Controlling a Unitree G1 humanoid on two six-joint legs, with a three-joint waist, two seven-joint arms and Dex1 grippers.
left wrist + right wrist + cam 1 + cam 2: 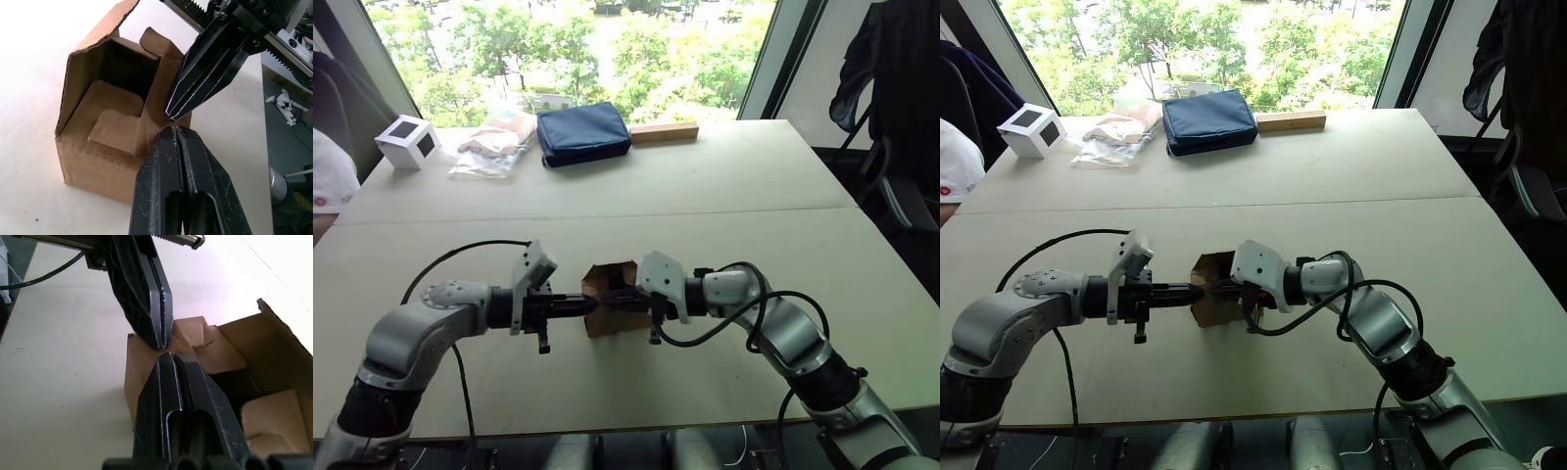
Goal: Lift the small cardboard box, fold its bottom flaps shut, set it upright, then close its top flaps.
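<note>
Tools, left point(590, 305) and right point(610, 299), both closed, are meeting tip-to-tip at the box point(605, 325) on the bench point(724, 186), seemingly pressing flaps inward.

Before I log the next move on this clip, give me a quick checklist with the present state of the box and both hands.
1. Box resting on the table: ok, it sits between the two arms.
2. Flaps at the open end folded shut: not ok, one flap stands up and the inside shows in the left wrist view.
3. Left hand shut: ok, its fingers are pressed together, tips at the box edge.
4. Right hand shut: ok, fingers together, tips meeting the left hand's at the same edge.
5. Either hand gripping cardboard: no.
6. Space around the box: ok, the blue pouch and white cube lie at the far side.
</note>
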